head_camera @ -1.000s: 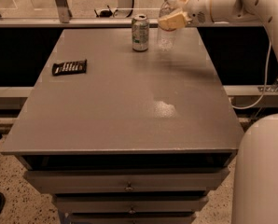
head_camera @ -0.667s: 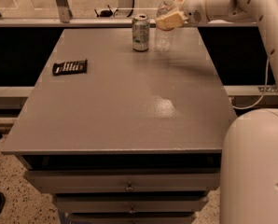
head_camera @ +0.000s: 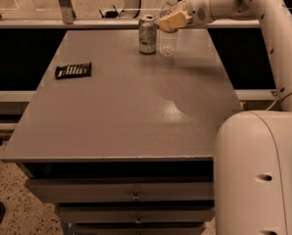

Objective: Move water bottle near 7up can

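Observation:
The water bottle (head_camera: 168, 39) is clear plastic with a white cap and stands upright at the far edge of the grey table (head_camera: 131, 111). The silvery-green 7up can (head_camera: 147, 34) stands just to its left, with a small gap between them. My gripper (head_camera: 172, 19) reaches in from the right and is shut on the water bottle's upper part, its tan fingers (head_camera: 168, 21) covering the label. The bottle's base is at or just above the table top.
A flat dark snack wrapper (head_camera: 73, 70) lies at the table's left. Drawers (head_camera: 134, 196) sit below the front edge. My white arm's near part hangs over the front right corner. A railing (head_camera: 62, 4) runs behind the table.
My gripper and the water bottle have shifted a little to the left, closer to the 7up can. The can and the wrapper have not moved.

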Robot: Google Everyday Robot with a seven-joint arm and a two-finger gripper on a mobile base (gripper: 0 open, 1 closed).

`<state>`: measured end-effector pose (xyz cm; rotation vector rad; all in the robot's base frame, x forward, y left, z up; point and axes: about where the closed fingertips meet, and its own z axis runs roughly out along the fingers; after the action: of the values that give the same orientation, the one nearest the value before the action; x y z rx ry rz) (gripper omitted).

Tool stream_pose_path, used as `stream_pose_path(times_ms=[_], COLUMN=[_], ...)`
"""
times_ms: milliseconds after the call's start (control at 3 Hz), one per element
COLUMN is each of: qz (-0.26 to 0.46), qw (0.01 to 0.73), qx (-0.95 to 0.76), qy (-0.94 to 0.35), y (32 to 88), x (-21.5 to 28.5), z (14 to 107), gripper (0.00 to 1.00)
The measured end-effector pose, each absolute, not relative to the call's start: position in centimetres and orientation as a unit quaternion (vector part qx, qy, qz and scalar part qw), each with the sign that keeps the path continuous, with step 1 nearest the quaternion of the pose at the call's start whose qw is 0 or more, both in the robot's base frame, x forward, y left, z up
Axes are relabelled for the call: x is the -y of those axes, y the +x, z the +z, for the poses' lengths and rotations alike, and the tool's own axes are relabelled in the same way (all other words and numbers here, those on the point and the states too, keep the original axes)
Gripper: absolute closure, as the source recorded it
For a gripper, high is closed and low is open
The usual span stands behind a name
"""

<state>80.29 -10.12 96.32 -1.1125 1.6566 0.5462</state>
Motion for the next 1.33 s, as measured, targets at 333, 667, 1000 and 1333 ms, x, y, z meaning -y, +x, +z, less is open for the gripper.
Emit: stream_pose_path(times_ms=[333,667,1000,1333], qz=[0.233,0.229,0.229,0.231], qw=[0.5,0.482,0.471,0.467], qx=[-0.69,-0.696,-0.699,-0.7], qy=[-0.469,-0.481,-0.488,-0.489], y=[80.4,80.5,80.5,80.4], x=[9.2,8.6,8.2,8.1], z=[96.0,95.2,94.6,94.4], gripper=[0.85,0.54,0.31,0.01])
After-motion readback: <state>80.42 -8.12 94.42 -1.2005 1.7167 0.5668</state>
